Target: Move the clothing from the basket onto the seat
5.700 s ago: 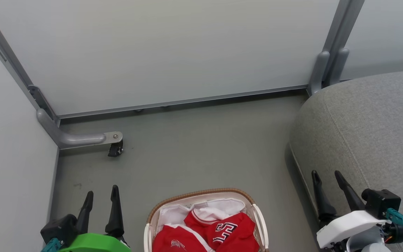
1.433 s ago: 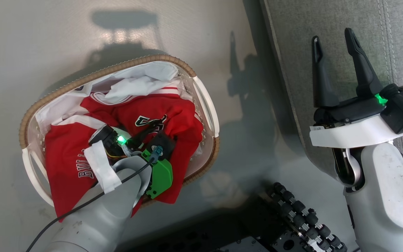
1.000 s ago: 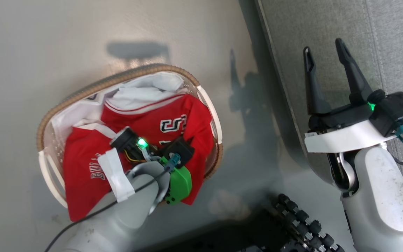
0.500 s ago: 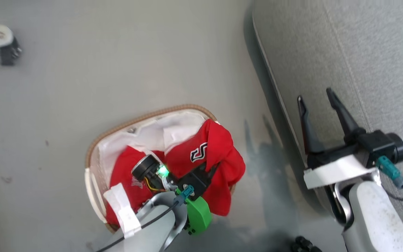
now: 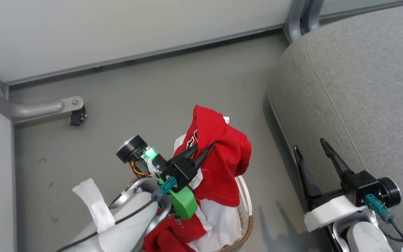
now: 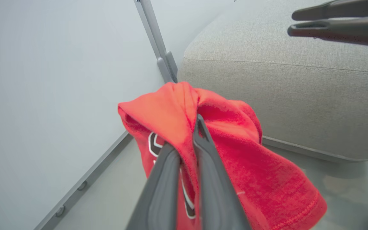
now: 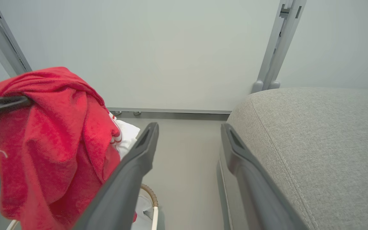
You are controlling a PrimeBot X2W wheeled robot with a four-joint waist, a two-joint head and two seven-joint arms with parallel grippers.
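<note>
One jersey [image 5: 222, 154] clamped in left claw [image 5: 205, 146] over basket [image 5: 247, 227] — right claw [image 5: 309, 145] wide, beside seat [image 5: 362, 87]

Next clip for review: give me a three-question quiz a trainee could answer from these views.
1. True or false: the left gripper is shut on a red jersey.
2. The right gripper is: A) open, B) shut on cloth, C) shut on nothing.
3. Which grey thing lies to the robot's right of the basket?
Key: 1 true; 2 A; 3 the seat.
</note>
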